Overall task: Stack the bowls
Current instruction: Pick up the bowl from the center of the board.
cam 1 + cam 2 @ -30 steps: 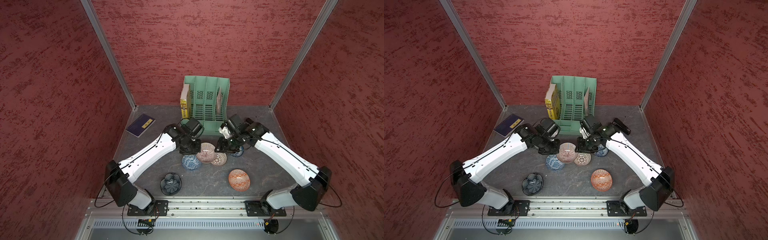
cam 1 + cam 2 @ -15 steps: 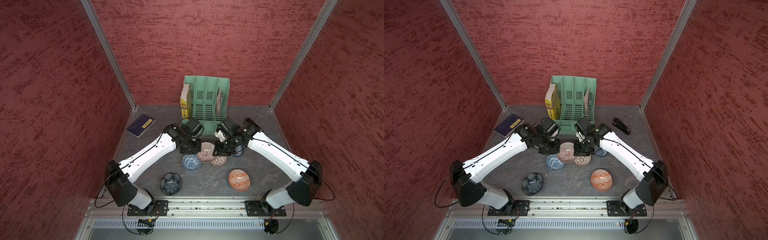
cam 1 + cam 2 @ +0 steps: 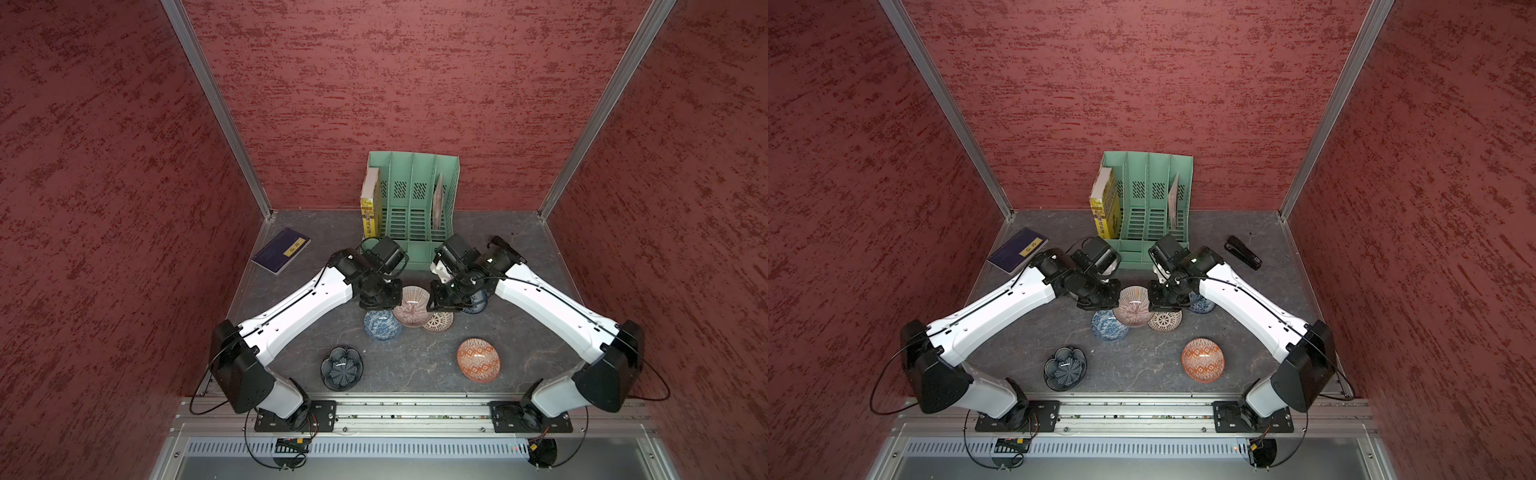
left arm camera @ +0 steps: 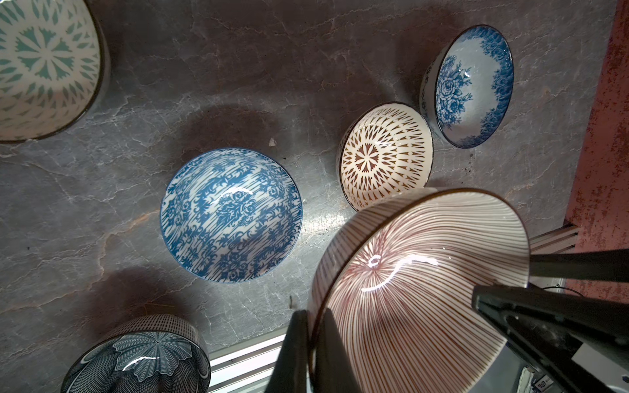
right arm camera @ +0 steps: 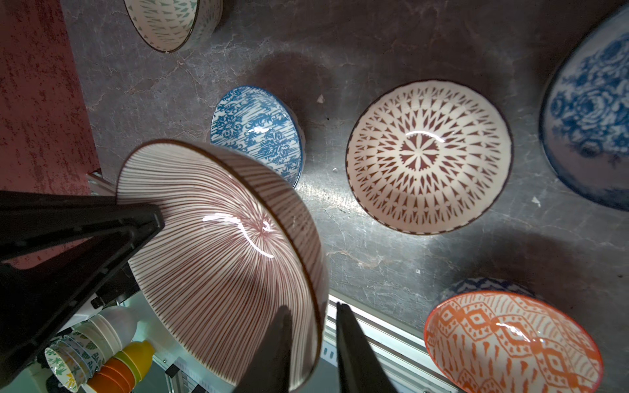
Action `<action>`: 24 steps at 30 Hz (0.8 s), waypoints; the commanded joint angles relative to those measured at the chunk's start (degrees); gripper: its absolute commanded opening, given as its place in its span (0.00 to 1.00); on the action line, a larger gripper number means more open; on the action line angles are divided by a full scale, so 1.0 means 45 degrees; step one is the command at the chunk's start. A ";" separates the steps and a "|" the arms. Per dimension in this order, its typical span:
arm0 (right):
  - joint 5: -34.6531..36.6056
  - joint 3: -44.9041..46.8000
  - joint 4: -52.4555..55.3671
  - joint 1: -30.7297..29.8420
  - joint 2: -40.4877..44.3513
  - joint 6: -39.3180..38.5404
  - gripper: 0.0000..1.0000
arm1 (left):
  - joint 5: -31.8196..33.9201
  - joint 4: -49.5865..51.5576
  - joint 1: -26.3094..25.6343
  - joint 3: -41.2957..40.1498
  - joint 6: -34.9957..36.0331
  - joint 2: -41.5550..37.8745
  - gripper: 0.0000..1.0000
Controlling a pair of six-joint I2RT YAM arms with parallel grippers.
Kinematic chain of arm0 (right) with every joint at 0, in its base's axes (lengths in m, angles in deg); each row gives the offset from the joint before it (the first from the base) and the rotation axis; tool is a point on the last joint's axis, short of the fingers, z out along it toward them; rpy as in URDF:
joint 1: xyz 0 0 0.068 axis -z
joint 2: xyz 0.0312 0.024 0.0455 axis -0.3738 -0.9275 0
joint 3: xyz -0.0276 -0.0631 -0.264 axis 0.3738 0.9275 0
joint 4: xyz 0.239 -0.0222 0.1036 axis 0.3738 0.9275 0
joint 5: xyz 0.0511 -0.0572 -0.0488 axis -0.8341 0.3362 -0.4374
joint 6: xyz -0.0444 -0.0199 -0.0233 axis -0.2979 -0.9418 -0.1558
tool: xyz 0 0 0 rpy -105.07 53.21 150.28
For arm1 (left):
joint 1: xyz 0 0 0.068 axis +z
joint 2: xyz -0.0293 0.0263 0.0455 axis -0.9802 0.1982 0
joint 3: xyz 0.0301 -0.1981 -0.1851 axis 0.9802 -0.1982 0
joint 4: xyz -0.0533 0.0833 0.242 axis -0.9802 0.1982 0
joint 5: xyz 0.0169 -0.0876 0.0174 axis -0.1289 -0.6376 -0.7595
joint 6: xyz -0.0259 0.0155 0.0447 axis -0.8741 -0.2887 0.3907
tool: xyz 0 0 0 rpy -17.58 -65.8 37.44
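The pink-striped bowl (image 3: 411, 305) hangs in the air over the middle of the desk (image 3: 415, 365), a bit nearer the front edge. The blue-white bowl (image 3: 382, 325) and the white lattice bowl (image 3: 437, 321) sit on the desk just beside it.

The left claw (image 4: 308, 343) pinches its rim tight. The right claw (image 5: 312, 308) has one finger inside the rim and one outside. A thin gap shows there, so I cannot tell if it squeezes.

This looks like a hand-over. The right claw should hold firm before the left lets go, and the bowl should stay level.

A second ago the right claw was a little farther from the bowl. The bowl has not moved.
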 commanded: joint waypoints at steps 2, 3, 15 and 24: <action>0.0311 -0.0090 0.0183 -0.0123 -0.0044 0.0041 0.21 | -0.0148 -0.0560 -0.0093 -0.0101 0.0103 -0.0243 0.00; 0.0317 -0.0090 0.0191 -0.0120 -0.0056 0.0041 0.19 | -0.0145 -0.0577 -0.0111 -0.0105 0.0100 -0.0247 0.00; 0.0104 -0.0158 -0.0240 -0.0124 -0.0031 0.0197 0.00 | 0.0021 -0.1160 -0.0086 -0.0414 0.0115 -0.1093 0.57; -0.0052 -0.0625 -0.0321 0.0044 -0.0313 0.0098 0.00 | -0.0258 -0.1271 0.1332 -0.1464 -0.0077 -0.3232 0.82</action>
